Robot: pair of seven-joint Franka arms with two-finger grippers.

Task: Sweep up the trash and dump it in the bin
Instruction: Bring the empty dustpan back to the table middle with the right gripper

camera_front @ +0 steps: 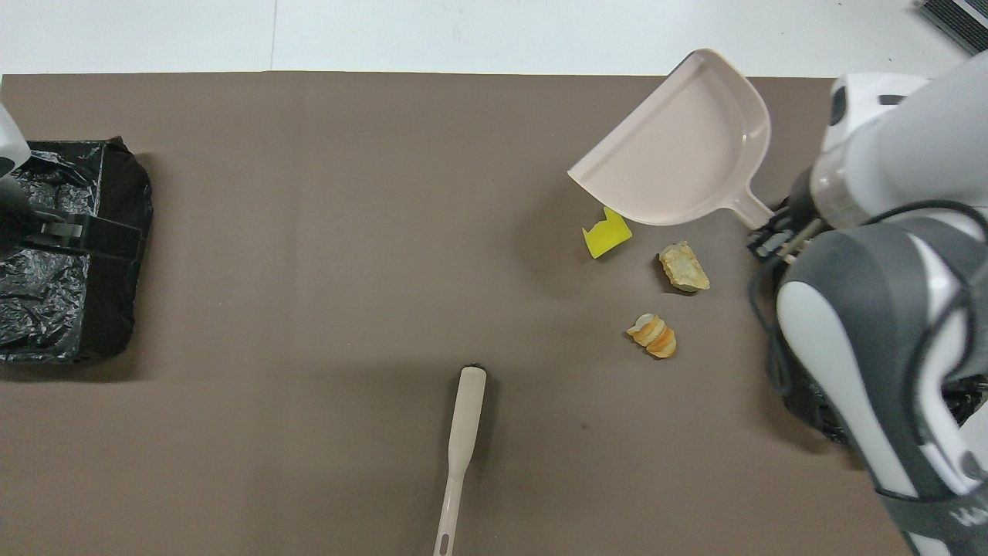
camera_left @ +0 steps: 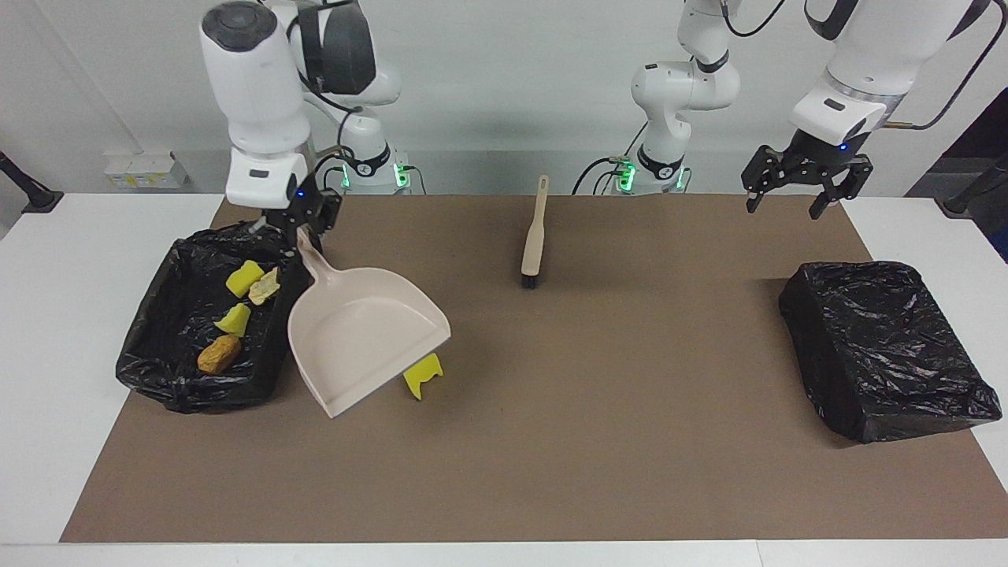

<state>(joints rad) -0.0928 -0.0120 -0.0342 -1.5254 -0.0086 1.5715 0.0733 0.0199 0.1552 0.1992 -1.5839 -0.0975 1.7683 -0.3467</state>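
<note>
Right pincer (camera_left: 303, 228) gripping raised dustpan (camera_left: 366, 335)

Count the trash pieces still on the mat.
3: a yellow sponge chunk by the raised dustpan's lip, a pale bread piece and a striped bread piece nearer the robots. None seem hidden.

One camera is looking from high across the table (camera_left: 47, 315), facing both robots. Another is looking steeply down from above their end. Both are showing the brown mat (camera_left: 551, 441).
</note>
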